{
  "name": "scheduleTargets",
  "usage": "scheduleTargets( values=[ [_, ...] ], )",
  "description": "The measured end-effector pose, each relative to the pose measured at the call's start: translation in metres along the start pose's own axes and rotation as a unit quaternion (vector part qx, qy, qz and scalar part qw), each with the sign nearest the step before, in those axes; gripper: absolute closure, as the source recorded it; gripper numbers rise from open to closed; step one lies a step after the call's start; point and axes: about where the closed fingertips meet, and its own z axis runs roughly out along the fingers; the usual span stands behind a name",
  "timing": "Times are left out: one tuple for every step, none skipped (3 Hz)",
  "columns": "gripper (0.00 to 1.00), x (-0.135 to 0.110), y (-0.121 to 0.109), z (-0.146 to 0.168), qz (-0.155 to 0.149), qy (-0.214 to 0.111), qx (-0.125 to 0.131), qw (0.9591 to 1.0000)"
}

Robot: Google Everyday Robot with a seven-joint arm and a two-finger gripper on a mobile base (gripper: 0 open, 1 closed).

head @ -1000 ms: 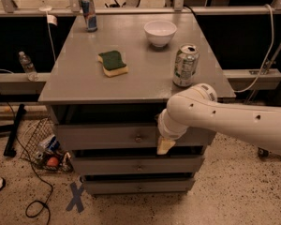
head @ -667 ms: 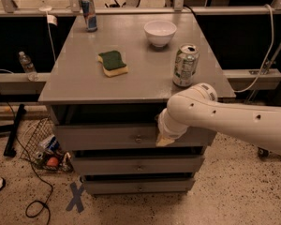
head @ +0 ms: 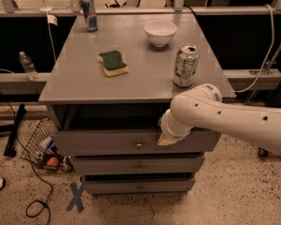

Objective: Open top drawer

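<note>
grey counter point(head: 75, 78) fills the middle of the view, three grey drawers stacked in its front; my white arm point(head: 234, 121) comes in from the right edge, low, crossing ahead of the counter's front right corner; top drawer point(head: 98, 142) is the widest and tallest of the three, directly under the counter top, a dark gap showing between its upper edge and the top; middle drawer point(head: 107, 165) and bottom drawer point(head: 112, 186) are narrower, each stepped in below it.

on the counter: white bowl point(head: 160, 33) toward the back, right of centre; silver can point(head: 185, 65) upright near the right edge, in front of the bowl; green and yellow sponge point(head: 113, 63) lying flat near the middle; blue can point(head: 89, 14) upright at the back left corner.

gripper point(head: 166, 139) sits at the top drawer's front panel, its pale tip against or just off the face, cannot tell which; just right of the small round knob point(head: 139, 145) at the panel's centre, not on it; whether the gripper is parted or closed, i cannot tell.

floor: grey tape cross point(head: 76, 197) left of the bottom drawer.
</note>
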Motion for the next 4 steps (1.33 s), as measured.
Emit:
scheduleTargets(
  values=[
    [1.00,-0.0001,-0.0002,-0.0009,0.000,0.000,0.000,1.0000],
    [1.00,-0.0001,-0.0002,-0.0009,0.000,0.000,0.000,1.0000],
    [1.00,-0.0001,-0.0001,-0.0009,0.000,0.000,0.000,1.0000],
    [1.00,-0.0001,-0.0001,-0.0010,0.000,0.000,0.000,1.0000]
  ],
)
